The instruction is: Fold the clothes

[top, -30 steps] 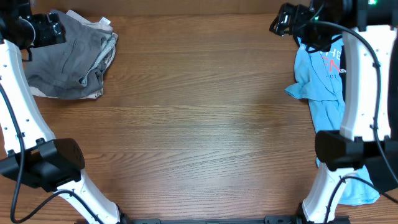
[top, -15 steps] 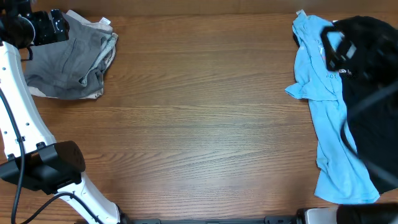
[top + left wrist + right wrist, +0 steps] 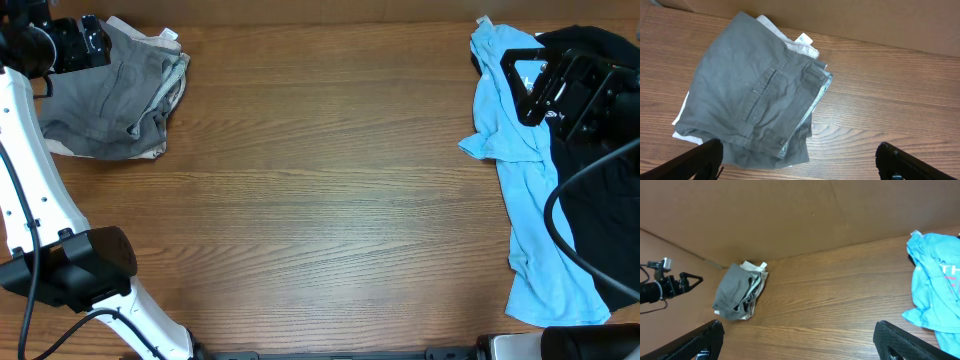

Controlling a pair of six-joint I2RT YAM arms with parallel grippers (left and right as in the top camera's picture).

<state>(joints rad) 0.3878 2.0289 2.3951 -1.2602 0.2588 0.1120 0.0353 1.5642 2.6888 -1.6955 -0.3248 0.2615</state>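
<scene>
The grey shorts (image 3: pixel 105 95) lie folded at the table's back left, on top of a pale garment (image 3: pixel 152 42) whose edges show. In the left wrist view the grey shorts (image 3: pixel 750 95) sit below my open, empty left gripper (image 3: pixel 800 167), which hovers over their near edge; it also shows in the overhead view (image 3: pixel 88 42). The light-blue T-shirt (image 3: pixel 525 190) lies crumpled along the right side, with the black T-shirt (image 3: pixel 600 230) beside it. My right gripper (image 3: pixel 530 85) is raised high over the blue shirt, open and empty (image 3: pixel 800 345).
The wooden table (image 3: pixel 330 200) stretches between the two piles. A brown wall (image 3: pixel 790 215) runs along the back edge. In the right wrist view I see the grey pile (image 3: pixel 737 297), the left arm (image 3: pixel 670 285) and the blue shirt (image 3: pixel 935 290).
The right arm has swung from the back right corner and lifted toward the camera, ending over the blue shirt. The left arm has stayed put over the grey shorts.
</scene>
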